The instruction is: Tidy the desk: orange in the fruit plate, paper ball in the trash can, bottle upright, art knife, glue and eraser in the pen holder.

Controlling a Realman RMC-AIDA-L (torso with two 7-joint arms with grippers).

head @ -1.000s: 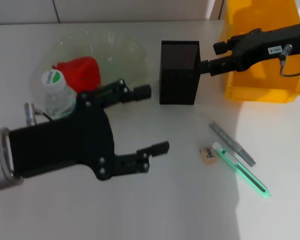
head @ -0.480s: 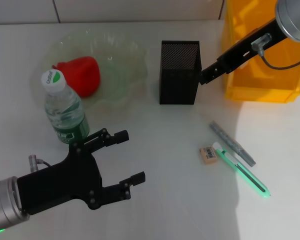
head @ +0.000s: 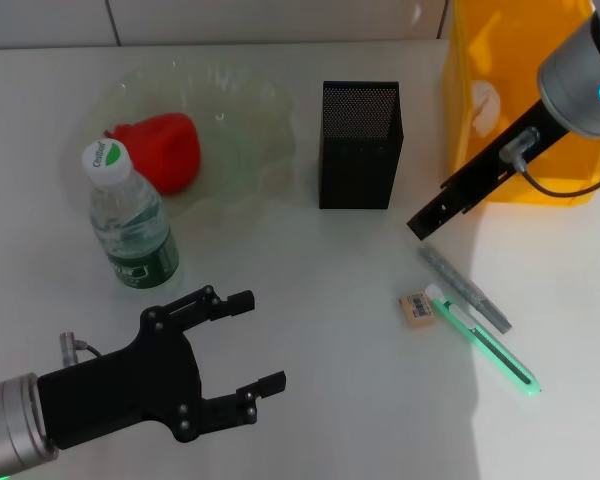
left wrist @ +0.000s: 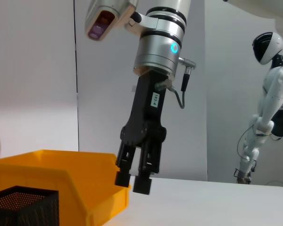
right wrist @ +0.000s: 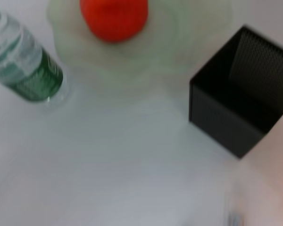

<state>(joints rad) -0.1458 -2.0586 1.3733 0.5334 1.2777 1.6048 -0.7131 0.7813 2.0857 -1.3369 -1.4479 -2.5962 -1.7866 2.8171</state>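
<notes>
The right gripper [head: 425, 222], fingers open and holding nothing, hangs just above the grey glue stick [head: 464, 287], which lies slanting away toward the desk's near edge beside the green art knife [head: 483, 340] and the eraser [head: 416, 308], far from the wide-open, empty left gripper [head: 248, 342].

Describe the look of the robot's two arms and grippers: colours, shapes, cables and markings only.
Both arms are silver-grey cylinders ending in matte black grippers. The left gripper has a broad black palm with bolt heads, two slim forked jaws and a small metal plug. The right gripper is long and narrow, with a glowing cyan ring on its wrist, a grey looping cable and a small white label.
</notes>
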